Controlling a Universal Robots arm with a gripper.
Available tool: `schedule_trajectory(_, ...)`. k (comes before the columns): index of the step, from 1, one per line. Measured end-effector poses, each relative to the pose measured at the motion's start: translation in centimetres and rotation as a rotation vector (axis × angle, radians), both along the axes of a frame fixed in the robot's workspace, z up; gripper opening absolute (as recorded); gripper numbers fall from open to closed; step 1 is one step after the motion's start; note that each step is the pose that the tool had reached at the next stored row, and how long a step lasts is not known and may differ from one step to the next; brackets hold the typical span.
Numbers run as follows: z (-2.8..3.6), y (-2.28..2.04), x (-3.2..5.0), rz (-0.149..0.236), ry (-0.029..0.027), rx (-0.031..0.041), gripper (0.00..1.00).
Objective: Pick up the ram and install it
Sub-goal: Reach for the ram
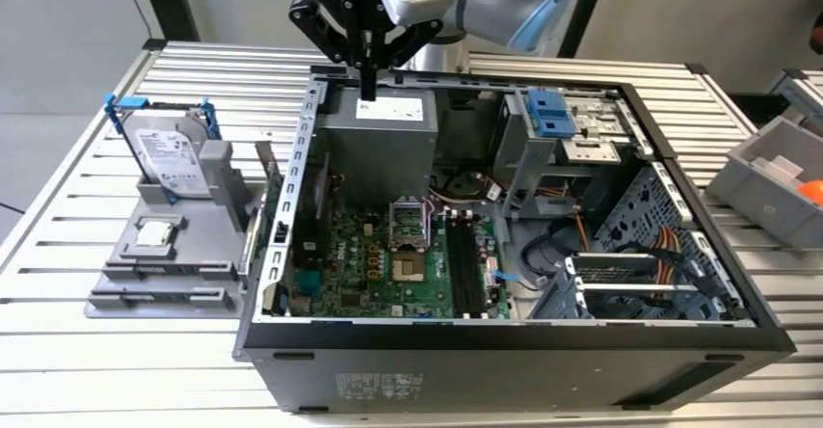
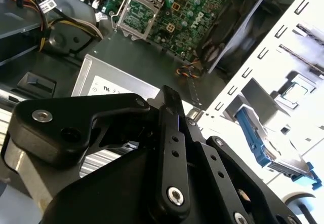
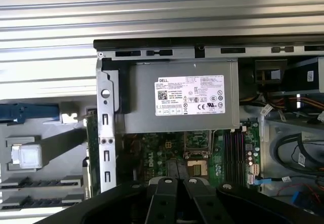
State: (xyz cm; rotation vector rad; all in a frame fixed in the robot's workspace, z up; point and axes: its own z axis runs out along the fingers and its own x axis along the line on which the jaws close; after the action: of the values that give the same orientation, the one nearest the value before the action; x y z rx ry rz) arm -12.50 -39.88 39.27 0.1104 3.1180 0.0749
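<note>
The tool [image 1: 369, 89] hangs with its fingers drawn narrow, pressed together with nothing between them. It sits above the far wall of the open computer case [image 1: 515, 336], over the grey power supply [image 1: 380, 124]. Toward 5 o'clock from it in the exterior view lies the motherboard [image 1: 373, 264], and its long black slots [image 1: 464, 269] look bare, so I judge nothing is installed yet.

The ram [image 1: 270, 185] appears to stand on edge at about 8 o'clock from the tool, in the grey holder [image 1: 154, 274] on the bench [image 1: 77, 370], in the long low slots at its front. In the first wrist view it reads as a thin dark strip there. The tool is well apart from it, so both pickup and installation seem left to do.
</note>
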Motion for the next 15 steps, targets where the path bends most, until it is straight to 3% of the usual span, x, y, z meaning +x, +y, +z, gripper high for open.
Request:
schedule_trajectory(9, 0.00, 0.00, -1.71, 0.000, 0.0000, 0.0000, 0.00)
schedule_trajectory(15, 0.00, 0.00, -2.37, 0.000, 0.0000, 0.0000, 0.00)
